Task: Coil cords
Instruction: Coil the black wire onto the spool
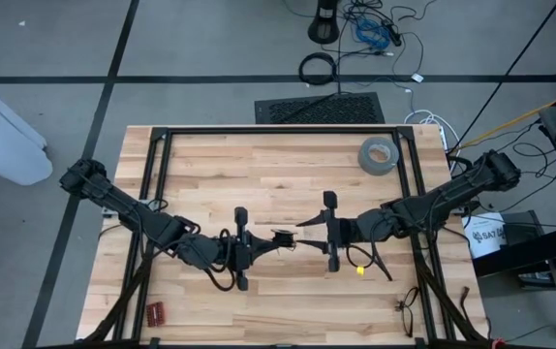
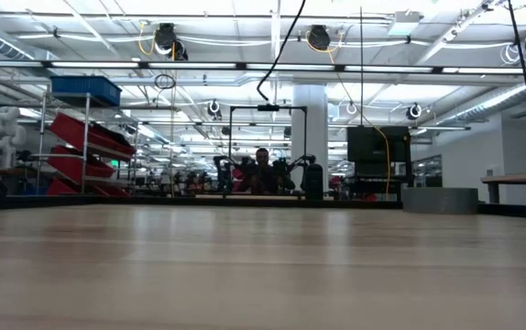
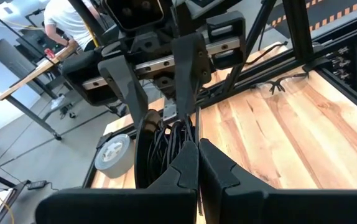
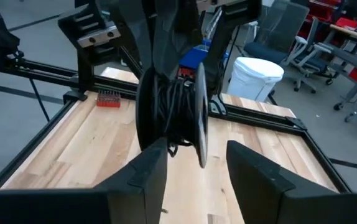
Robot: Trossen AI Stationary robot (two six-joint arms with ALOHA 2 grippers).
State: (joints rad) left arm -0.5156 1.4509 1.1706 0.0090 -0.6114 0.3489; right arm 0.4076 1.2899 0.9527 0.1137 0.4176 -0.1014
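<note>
While the two grippers meet mid-table, one bundle of cords [image 1: 283,238] hangs between them.
The left gripper [image 1: 259,248] is clamped shut on the cords; the right gripper [image 1: 309,232] stands open just beside them. Wooden table [image 1: 259,165], workshop behind. One grey tape roll [image 1: 378,155] far right, one red block [image 1: 154,312] near left, one pair of glasses [image 1: 406,308] near right.

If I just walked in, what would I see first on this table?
You would see two dark robot arms meeting over the middle of the wooden table. The left pincer is shut on a bundle of coiled black cord, while the right pincer stands open just in front of it. A grey tape roll lies alone near the table's far right corner.
</note>
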